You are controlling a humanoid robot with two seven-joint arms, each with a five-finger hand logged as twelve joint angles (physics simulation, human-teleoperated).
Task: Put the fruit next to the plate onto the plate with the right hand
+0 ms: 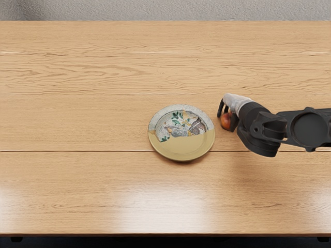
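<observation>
- The fruit (225, 121) is a small red-orange thing just right of the plate (181, 151), near its rim but not on it.
- Only a small part of the fruit shows; it looks round, and neither a long axis nor the way it points can be made out.
- The right hand (231, 111) is closed over the fruit from above and from the right. Dark fingers (221, 108) curl down its left side, towards the plate, and the pale back of the hand covers its top.
- Whether the fruit rests on the table (103, 77) or is lifted just off it cannot be told.
- The right arm (289, 129) comes in from the right edge, lying nearly level across the picture, with its dark wrist bulk just right of the fruit.
- The plate lies flat near the middle of the table. It is round, with a gold lower half and a pale upper half bearing a green and grey pattern, and nothing rests on it.
- The table is light wood, its grain running left to right.
</observation>
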